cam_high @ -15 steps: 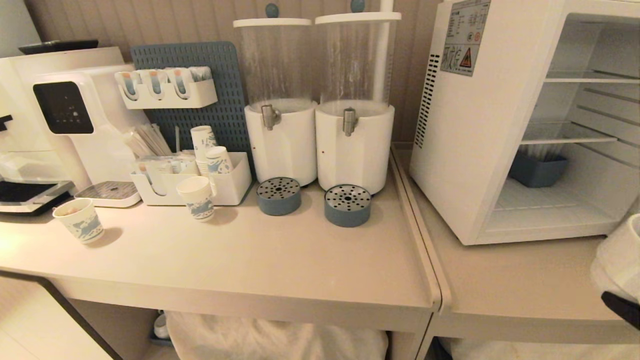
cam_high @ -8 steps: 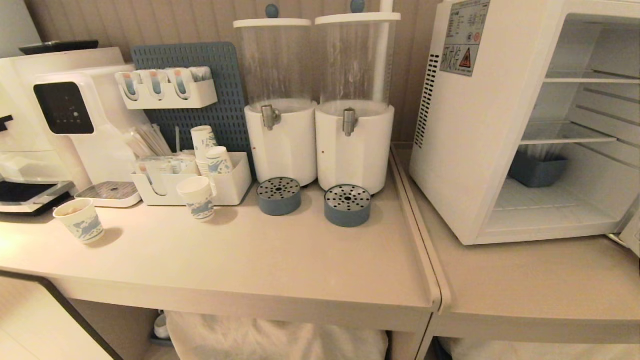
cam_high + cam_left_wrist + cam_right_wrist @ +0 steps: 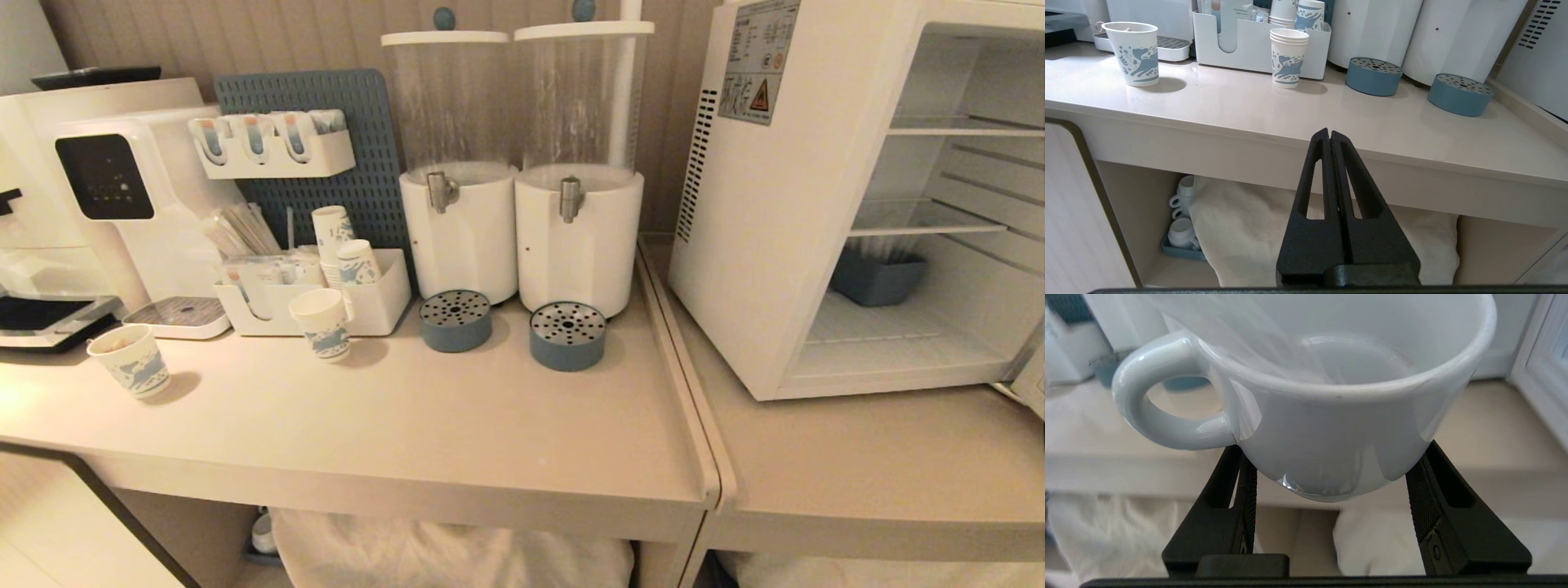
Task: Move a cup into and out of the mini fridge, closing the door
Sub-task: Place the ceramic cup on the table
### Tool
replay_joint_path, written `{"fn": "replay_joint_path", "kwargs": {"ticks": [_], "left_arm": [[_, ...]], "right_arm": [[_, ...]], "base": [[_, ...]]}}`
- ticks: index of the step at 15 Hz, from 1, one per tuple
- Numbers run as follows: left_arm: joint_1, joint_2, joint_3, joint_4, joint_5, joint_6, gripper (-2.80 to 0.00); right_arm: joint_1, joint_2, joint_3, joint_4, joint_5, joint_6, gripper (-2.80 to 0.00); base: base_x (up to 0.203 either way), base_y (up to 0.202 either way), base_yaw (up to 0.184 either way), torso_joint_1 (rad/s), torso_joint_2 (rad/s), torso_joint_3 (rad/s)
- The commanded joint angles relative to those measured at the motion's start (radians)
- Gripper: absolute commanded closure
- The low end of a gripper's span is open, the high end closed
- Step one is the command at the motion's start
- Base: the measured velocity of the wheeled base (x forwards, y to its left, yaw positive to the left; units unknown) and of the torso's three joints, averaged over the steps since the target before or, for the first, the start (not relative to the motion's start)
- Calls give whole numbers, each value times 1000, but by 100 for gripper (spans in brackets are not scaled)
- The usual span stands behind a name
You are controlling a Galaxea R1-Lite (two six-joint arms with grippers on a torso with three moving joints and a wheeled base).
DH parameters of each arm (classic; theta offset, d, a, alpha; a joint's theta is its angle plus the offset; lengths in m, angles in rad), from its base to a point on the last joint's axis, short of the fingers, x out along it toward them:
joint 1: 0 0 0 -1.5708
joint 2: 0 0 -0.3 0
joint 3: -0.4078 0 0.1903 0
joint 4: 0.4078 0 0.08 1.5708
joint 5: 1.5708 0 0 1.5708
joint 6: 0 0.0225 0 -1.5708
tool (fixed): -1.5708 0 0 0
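The cup (image 3: 1331, 416) has left the head view's 4 o'clock edge. The beige desk (image 3: 457, 425) carries the open fridge (image 3: 784, 245) at 3 o'clock. The right end effector (image 3: 1331, 486) grips the cup; the left end effector (image 3: 1329, 136) hangs closed below the desk edge.

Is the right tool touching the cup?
Touching. The right wrist view shows the right tool with both fingers pressed against the cup.

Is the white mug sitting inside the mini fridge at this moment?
No: in the right wrist view the cup is clamped between the right gripper jaws, out over the counter edge, not in the mini fridge.
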Motion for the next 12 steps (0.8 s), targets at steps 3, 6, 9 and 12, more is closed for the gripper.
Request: {"fn": "replay_joint_path", "kwargs": {"ticks": [3, 6, 9, 12], "left_arm": [[0, -5, 40, -1, 0, -1, 0], [0, -5, 40, -1, 0, -1, 0], [0, -5, 40, -1, 0, -1, 0], [0, -5, 40, -1, 0, -1, 0]], "right_arm": [[2, -98, 116, 10, -18, -4, 0], [2, -98, 146, -6, -44, -19, 0], [4, -98, 144, -4, -28, -95, 0], [3, -98, 144, -3, -32, -84, 0]], "base": [[0, 0, 0, 0, 0, 0], [0, 0, 0, 0, 0, 0], [0, 0, 0, 0, 0, 0], [0, 0, 0, 0, 0, 0]]}}
